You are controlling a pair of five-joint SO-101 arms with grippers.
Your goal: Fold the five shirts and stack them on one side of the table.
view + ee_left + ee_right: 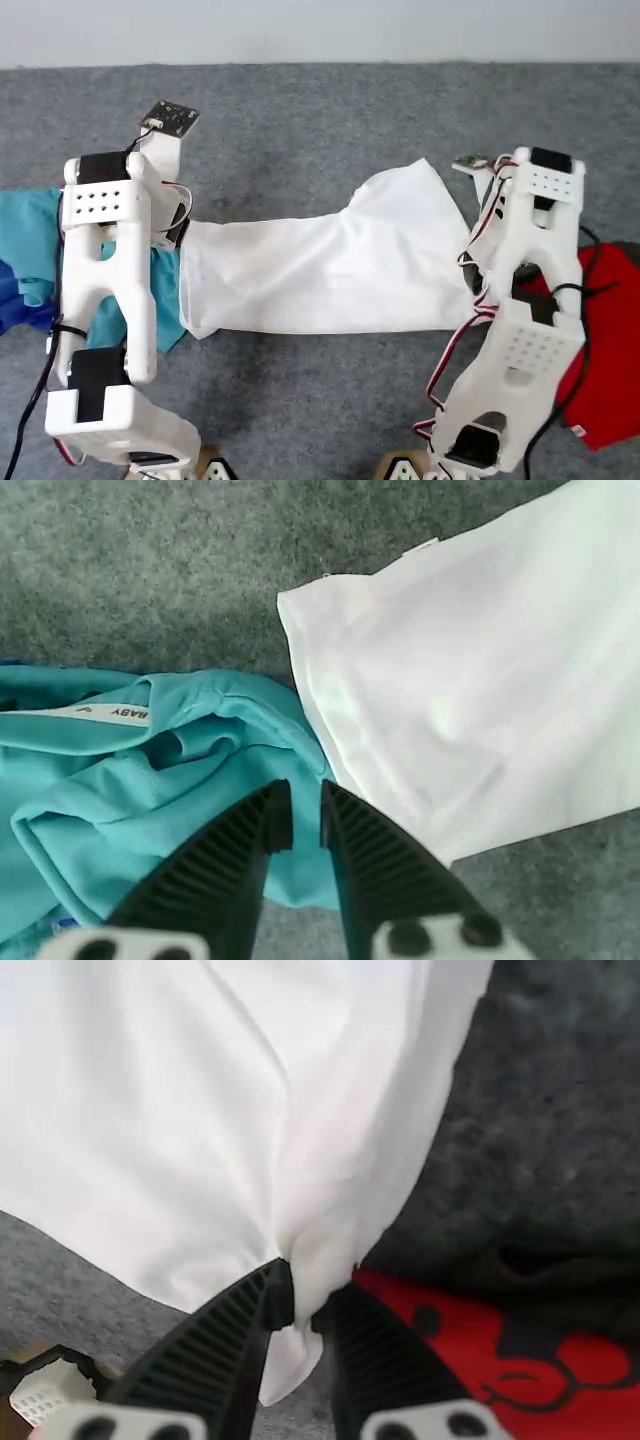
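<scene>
Lying stretched along the middle of the grey felt-covered table (300,110), the plain white cotton shirt (330,270) runs its long axis from one arm to the other. Its right end is bunched and pinched in the right gripper (303,1305), whose jaws are clamped on a fold of the white cloth. The shirt's left hem is free and sits just beside the left gripper (305,820), which hangs over a crumpled teal shirt (130,770) with its jaws all but closed on nothing. So the left arm is the nearer one to the loose end, and would have to open first. A dark blue cloth (12,300) peeks out at the table's left edge. A red printed shirt (480,1340) and a dark grey garment (540,1160) crowd the right edge.
</scene>
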